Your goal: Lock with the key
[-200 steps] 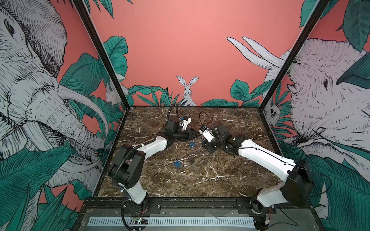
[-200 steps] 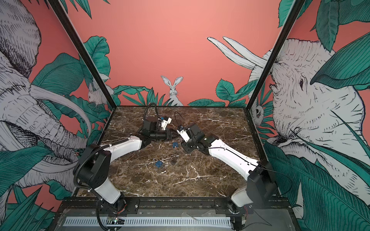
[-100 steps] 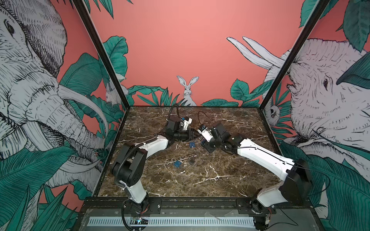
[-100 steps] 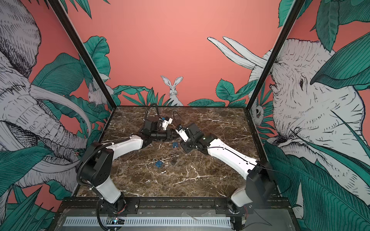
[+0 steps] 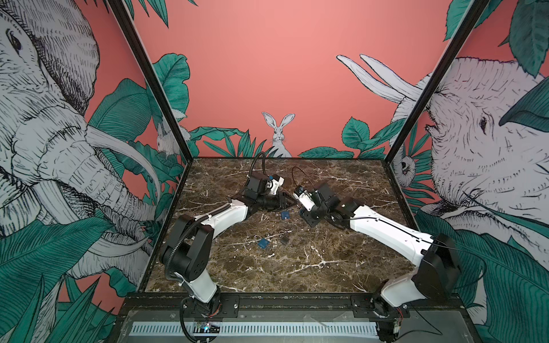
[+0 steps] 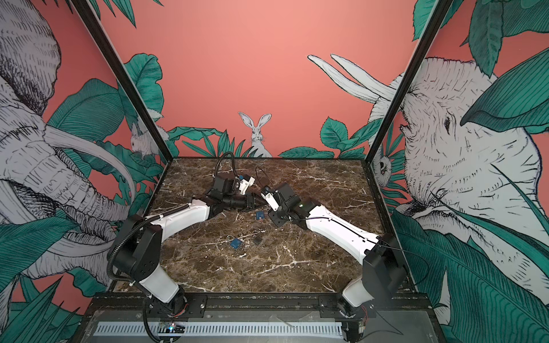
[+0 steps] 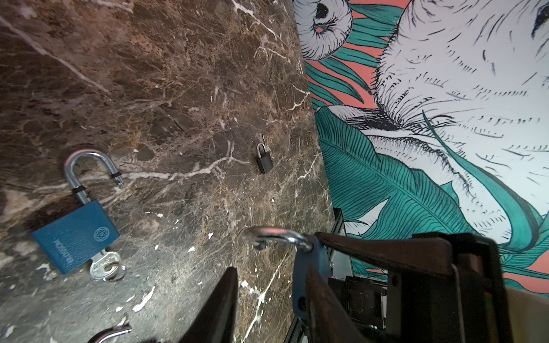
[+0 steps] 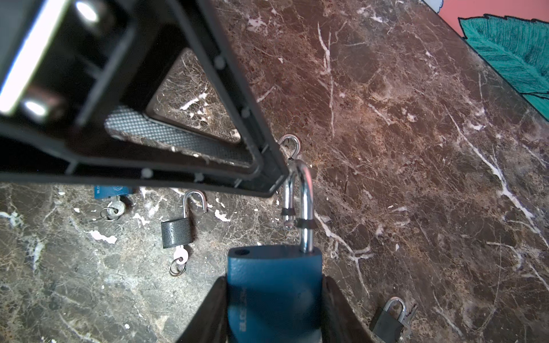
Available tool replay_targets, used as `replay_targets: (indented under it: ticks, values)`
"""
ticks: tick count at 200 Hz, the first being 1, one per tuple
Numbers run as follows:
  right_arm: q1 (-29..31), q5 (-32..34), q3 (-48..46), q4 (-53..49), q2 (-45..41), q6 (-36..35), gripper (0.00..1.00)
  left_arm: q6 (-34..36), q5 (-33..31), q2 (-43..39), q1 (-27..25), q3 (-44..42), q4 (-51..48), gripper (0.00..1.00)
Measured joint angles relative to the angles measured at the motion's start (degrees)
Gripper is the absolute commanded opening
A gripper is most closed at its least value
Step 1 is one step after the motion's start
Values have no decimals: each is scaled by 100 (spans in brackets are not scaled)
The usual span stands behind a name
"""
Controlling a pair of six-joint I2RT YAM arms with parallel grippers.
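Right wrist: R gripper (image 8: pixel 274 286) clamped on blue padlock (image 8: pixel 273 267) body; shackle (image 8: pixel 304 190) up, unlatched.
L gripper (image 7: pixel 273 255): jaws apart, one fingertip (image 8: pixel 267 175) against that shackle.
Beyond R gripper: grey padlock (image 8: pixel 175 231) w/ key (image 8: pixel 180 255), unlatched, on marble top (image 8: pixel 416 118).

Both top views look down from high at the front edge onto the whole marble bench (image 5: pixel 297 267) and both arms, framing near-identical — the wrist cameras sit low and close over the bench, facing roughly toward each other from opposite sides, both catching the raised blue padlock (image 8: pixel 273 291).
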Motion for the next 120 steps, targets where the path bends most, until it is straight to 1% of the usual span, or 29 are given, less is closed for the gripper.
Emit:
replay_targets:
  ticks: [57, 120]
  values:
    - [31, 90, 0, 0, 52, -28, 0, -413, 232, 9, -26, 17, 256, 43]
    - [76, 101, 4, 0, 94, -31, 0, -518, 387, 216, -127, 205, 319, 44]
